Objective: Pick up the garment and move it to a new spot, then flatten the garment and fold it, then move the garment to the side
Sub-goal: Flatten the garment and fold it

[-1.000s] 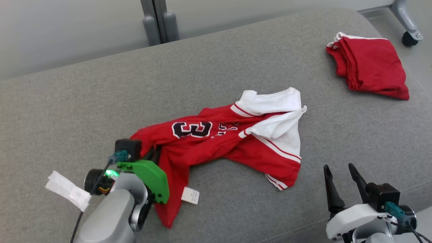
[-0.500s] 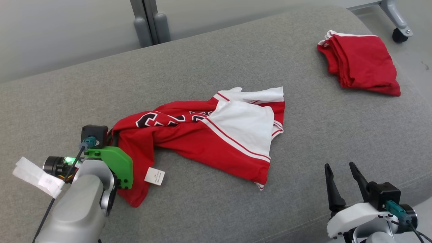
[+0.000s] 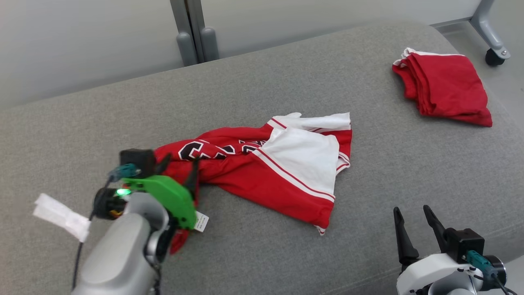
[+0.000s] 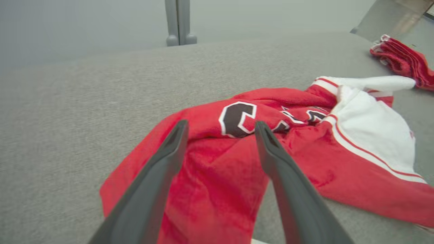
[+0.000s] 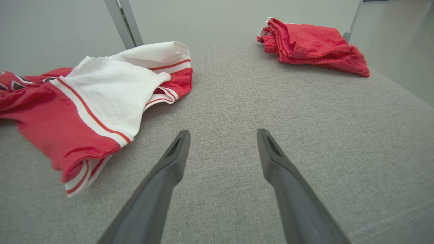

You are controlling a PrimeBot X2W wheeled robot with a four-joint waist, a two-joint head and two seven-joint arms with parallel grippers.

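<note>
The garment (image 3: 266, 172) is a red jersey with white panels and dark numbers, lying crumpled across the middle of the grey cushion (image 3: 286, 82). It appears in the left wrist view (image 4: 305, 149) and at the left of the right wrist view (image 5: 84, 112). My left gripper (image 3: 176, 166) stands open over the garment's left end, its fingers (image 4: 169, 152) spread above the red cloth with nothing pinched between them. A white label (image 3: 201, 221) pokes out beside the left wrist. My right gripper (image 3: 411, 223) is open at the lower right, over bare cushion, right of the garment.
A folded red garment (image 3: 444, 88) lies at the cushion's far right end, also in the right wrist view (image 5: 312, 45). Grey posts (image 3: 194, 32) stand behind the cushion. A castor wheel (image 3: 494, 56) sits on the floor at the far right. A white tag (image 3: 61, 216) hangs off my left arm.
My left gripper dragged the garment's end to the left, then opened and let go of the cloth. The garment's white part has flopped over. The right gripper has stayed put.
</note>
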